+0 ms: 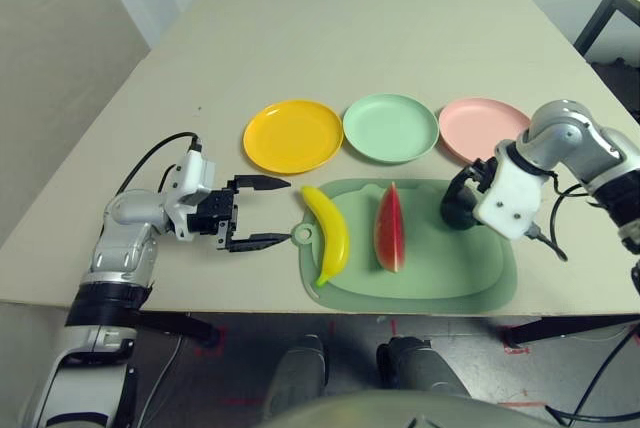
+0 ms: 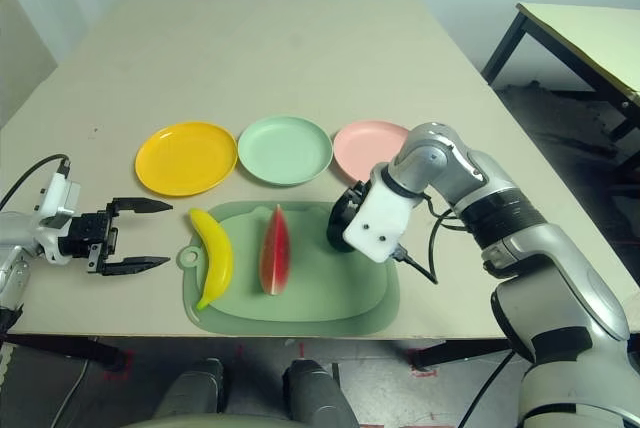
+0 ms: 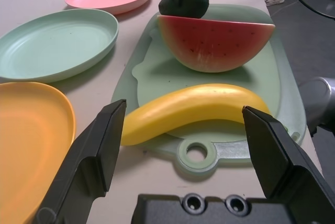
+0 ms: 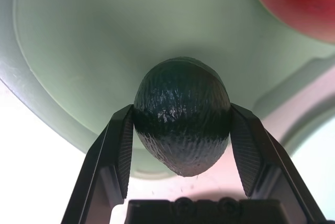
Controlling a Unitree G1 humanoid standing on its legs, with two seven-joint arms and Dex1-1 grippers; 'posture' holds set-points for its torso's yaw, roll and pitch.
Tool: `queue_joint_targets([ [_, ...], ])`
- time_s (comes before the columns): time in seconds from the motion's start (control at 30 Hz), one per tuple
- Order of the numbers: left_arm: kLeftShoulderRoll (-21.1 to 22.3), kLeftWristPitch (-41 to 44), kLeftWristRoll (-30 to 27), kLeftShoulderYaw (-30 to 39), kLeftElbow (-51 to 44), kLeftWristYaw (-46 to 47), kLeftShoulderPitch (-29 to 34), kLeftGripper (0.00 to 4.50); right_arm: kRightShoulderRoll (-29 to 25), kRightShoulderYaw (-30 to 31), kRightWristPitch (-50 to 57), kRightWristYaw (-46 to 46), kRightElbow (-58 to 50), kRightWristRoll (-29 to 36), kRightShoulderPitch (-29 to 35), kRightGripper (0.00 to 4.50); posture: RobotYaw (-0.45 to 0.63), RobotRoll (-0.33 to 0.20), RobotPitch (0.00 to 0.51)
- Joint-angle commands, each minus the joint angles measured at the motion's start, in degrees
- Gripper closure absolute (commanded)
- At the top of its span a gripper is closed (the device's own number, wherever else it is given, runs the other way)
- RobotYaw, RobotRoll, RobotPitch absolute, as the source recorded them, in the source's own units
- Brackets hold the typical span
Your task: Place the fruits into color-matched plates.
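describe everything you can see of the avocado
The avocado is small, egg-shaped and very dark green, nearly black, with a pebbled, slightly glossy plastic-looking skin. It is whole, with no cut face showing. It sits at the right end of the green mat, beside the watermelon wedge and apart from it. The right gripper comes down over it, jaws pressed against its two opposite sides. Whether it is lifted off the mat cannot be told.
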Motion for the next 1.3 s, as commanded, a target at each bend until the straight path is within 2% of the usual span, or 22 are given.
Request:
queue_joint_targets([
  [0.03, -1.2, 2.1, -1.6, 1.5, -0.3, 3.2, -1.0, 0.0, 0.5, -1.3, 3.1, 0.9, -1.0, 2.5, -1.4, 1.58, 0.02, 0.0, 0.085],
  [0.17, -3.6, 3.4, -1.0, 3.6, -0.3, 11.4, -2.6, 0.0, 2.7, -2.2, 5.8, 0.7, -0.3, 2.2, -3.0, 1.58, 0.02, 0.0, 0.085],
  [0.3, -5.3, 6.7, 0.7, 3.9, -2.3, 20.1, -3.0, 0.0, 7.8, -3.6, 6.1, -3.8, 8.1, -1.6, -9.7, 1.58, 0.02, 0.0, 0.087],
  [0.53, -7.6, 6.6, 2.6, 2.8, -4.4, 26.1, -1.6, 0.0, 18.3, -1.8, 2.4, -24.1, 30.9, -15.3, -22.2, 1.58, 0.04, 0.0, 0.102],
  [0.77, -7.2, 6.3, 2.5, 2.8, -6.2, 26.5, 0.0, 0.0, 24.9, 0.0, 1.7, -36.7, 41.9, -24.1, -23.7, 1.58, 0.06, 0.0, 0.106],
  [1.0, -6.7, 6.3, 1.9, 3.3, -7.8, 26.3, 1.3, 0.0, 25.9, 0.9, 2.2, -40.9, 45.2, -29.0, -23.0, 1.58, 0.08, 0.0, 0.105],
  [1.07, -6.7, 6.1, 1.9, 3.1, -7.7, 26.2, 1.5, 0.0, 25.6, 1.0, 2.2, -42.0, 45.5, -29.9, -23.2, 0.87, 0.08, 0.0, 0.104],
  [1.17, -6.6, 6.0, 2.0, 2.9, -7.2, 25.8, 1.4, 0.0, 25.0, 0.6, 1.8, -42.1, 45.7, -30.2, -23.4, 0.03, 0.07, 0.0, 0.102],
  [1.3, -6.0, 6.1, 2.7, 2.6, -4.7, 25.1, 0.1, 0.0, 23.7, 0.3, 0.0, -41.0, 45.2, -30.1, -23.5, 0.03, 0.05, 0.0, 0.094],
])
